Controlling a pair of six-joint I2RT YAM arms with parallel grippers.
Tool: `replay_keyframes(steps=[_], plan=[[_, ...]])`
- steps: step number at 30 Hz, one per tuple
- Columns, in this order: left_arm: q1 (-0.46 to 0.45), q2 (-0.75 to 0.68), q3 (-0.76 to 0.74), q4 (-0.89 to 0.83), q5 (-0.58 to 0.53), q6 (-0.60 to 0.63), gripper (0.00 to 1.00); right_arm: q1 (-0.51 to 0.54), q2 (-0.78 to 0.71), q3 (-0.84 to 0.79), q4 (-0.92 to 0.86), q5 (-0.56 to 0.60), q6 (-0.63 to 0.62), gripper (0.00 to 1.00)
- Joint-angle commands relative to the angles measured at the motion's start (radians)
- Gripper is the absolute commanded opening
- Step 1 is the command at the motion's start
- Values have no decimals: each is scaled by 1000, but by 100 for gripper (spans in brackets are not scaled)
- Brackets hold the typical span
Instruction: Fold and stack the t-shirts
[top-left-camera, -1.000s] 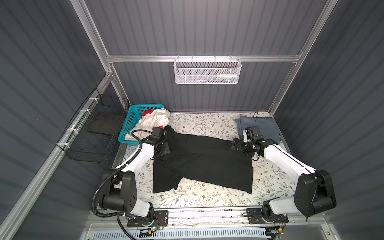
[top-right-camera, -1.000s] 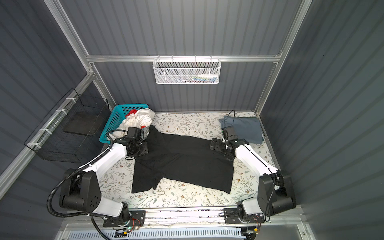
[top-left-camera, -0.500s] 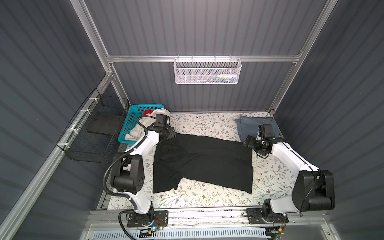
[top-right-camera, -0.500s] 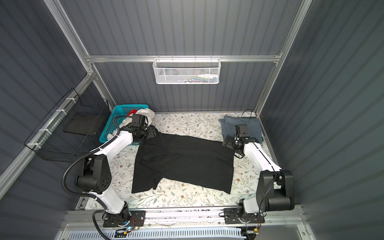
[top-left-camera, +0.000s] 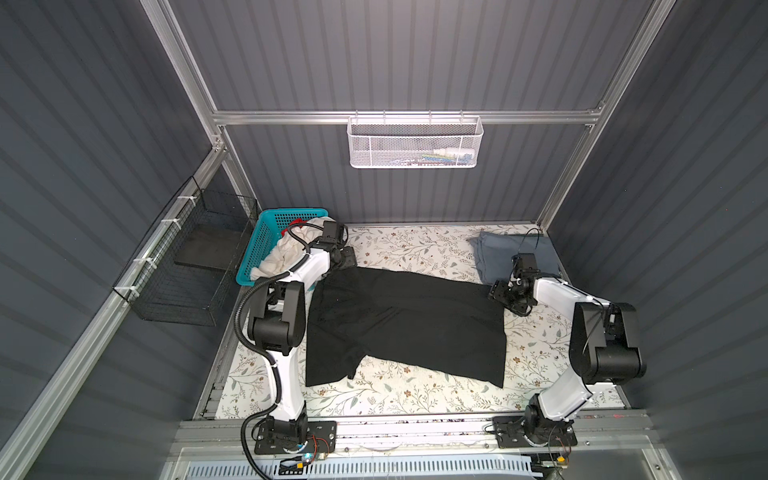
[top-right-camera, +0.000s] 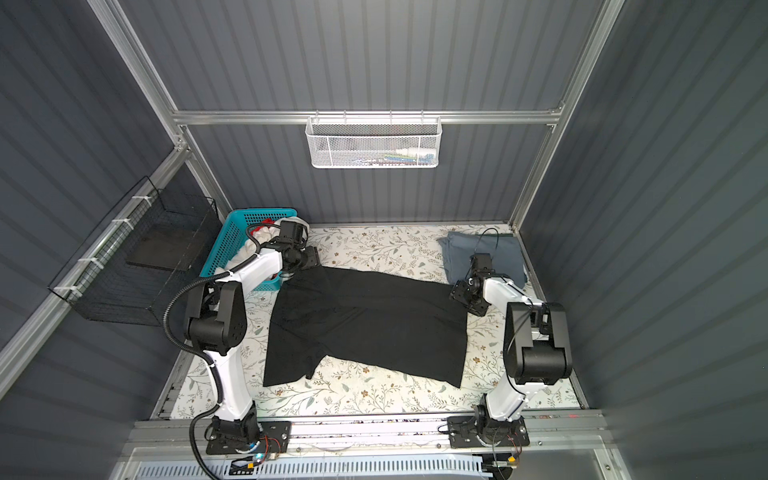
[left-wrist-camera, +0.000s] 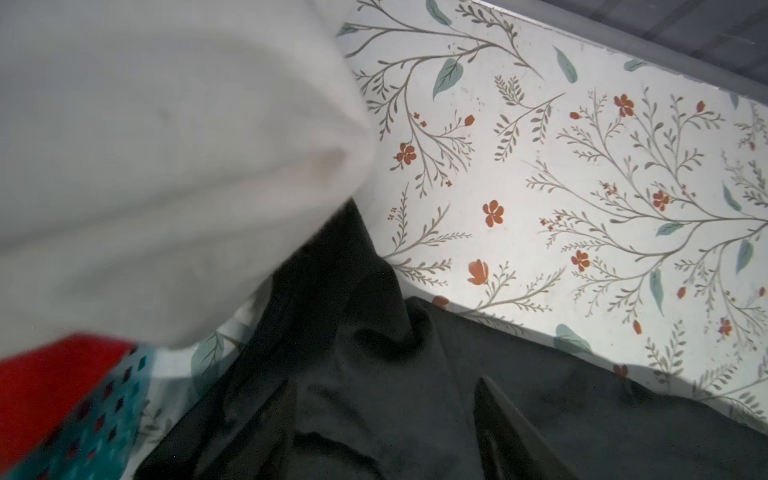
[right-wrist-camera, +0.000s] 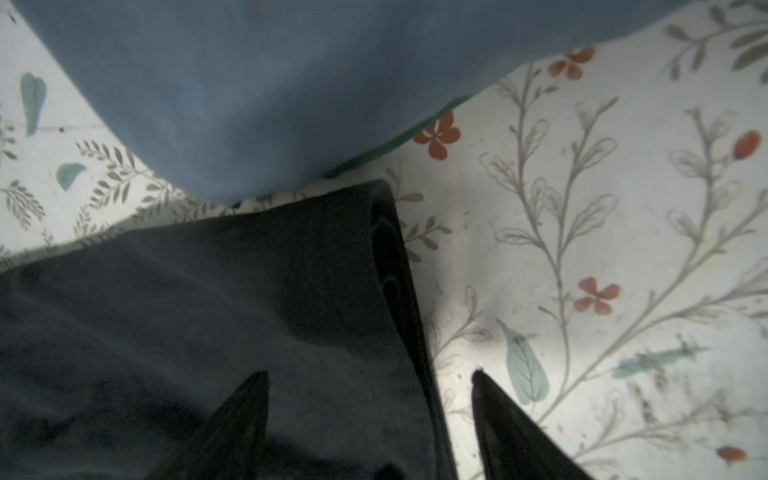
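Observation:
A large black t-shirt (top-left-camera: 407, 320) (top-right-camera: 365, 328) lies spread across the floral table. My left gripper (top-left-camera: 347, 259) (top-right-camera: 309, 259) is at its far left corner beside the basket. In the left wrist view it (left-wrist-camera: 386, 384) is open, over rumpled black cloth (left-wrist-camera: 374, 332). My right gripper (top-left-camera: 505, 297) (top-right-camera: 465, 299) is at the shirt's far right corner. It (right-wrist-camera: 369, 373) is open, and the shirt's edge (right-wrist-camera: 399, 291) runs between the fingers. A folded blue-grey t-shirt (top-left-camera: 498, 253) (top-right-camera: 461, 253) (right-wrist-camera: 249, 83) lies at the back right. White (top-left-camera: 286, 253) (left-wrist-camera: 145, 145) and red (left-wrist-camera: 41, 395) t-shirts fill the basket.
A teal basket (top-left-camera: 262, 245) (top-right-camera: 224, 245) stands at the back left corner of the table (top-left-camera: 415, 249). A black wire rack (top-left-camera: 187, 270) hangs on the left wall. A white mesh basket (top-left-camera: 415, 143) hangs on the back wall. Walls close in on three sides.
Both grippers have moved, the left toward the back wall, the right outward toward the blue-grey shirt. The right jaws have narrowed.

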Motion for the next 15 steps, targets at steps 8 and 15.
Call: replay_keyframes(steps=[8,15], plan=[[-4,80,95,-39,-70,12,63,-15,55,52,18,-32,-16,62],[-4,137,135,-62,-110,13,51,-15,69,52,57,-57,-15,53]])
